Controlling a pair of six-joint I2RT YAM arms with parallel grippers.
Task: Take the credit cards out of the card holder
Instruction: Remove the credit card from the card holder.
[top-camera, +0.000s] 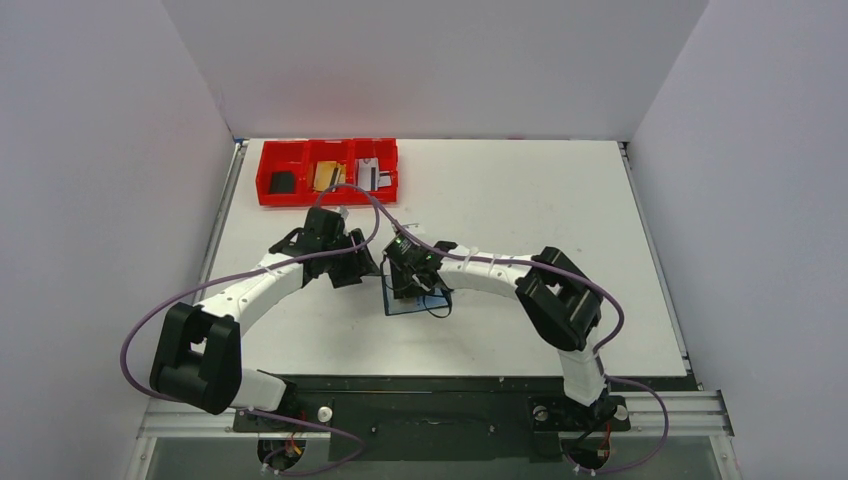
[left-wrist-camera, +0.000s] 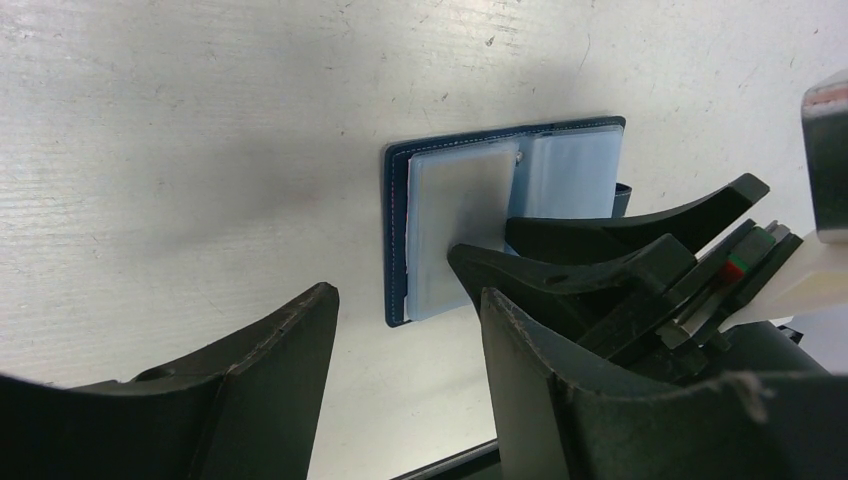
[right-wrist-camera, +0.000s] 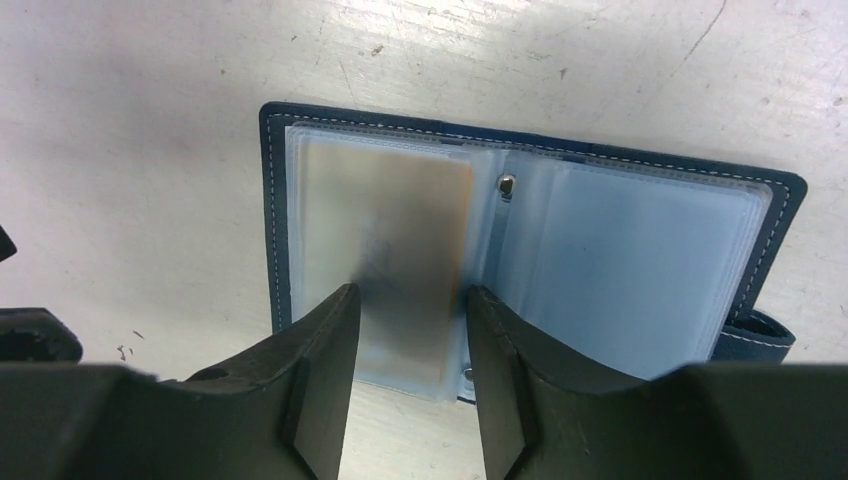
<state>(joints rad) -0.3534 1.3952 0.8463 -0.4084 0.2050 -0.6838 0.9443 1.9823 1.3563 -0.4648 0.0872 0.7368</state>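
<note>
The card holder lies spread open on the tabletop, directly beneath the right hand and just off to the side of the left hand. Well beyond both hands, a red tray holds a black card, a gold card and a silvery card, with more cards beside the last two, so most of the unloading looks done.

One tan card is not yet out: it sits inside a clear sleeve on one leaf of the holder, right under the right hand's fingertips. That hand stands partly open, its fingers either side of the card's lower part, with nothing gripped between them; whether the tips touch the sleeve is unclear. The left hand is also partly open and empty, raised over bare tabletop.

The opposite leaf's sleeves look empty, though stacked pockets could hide more. What is left, it seems, is to slide this card free and carry it away.
</note>
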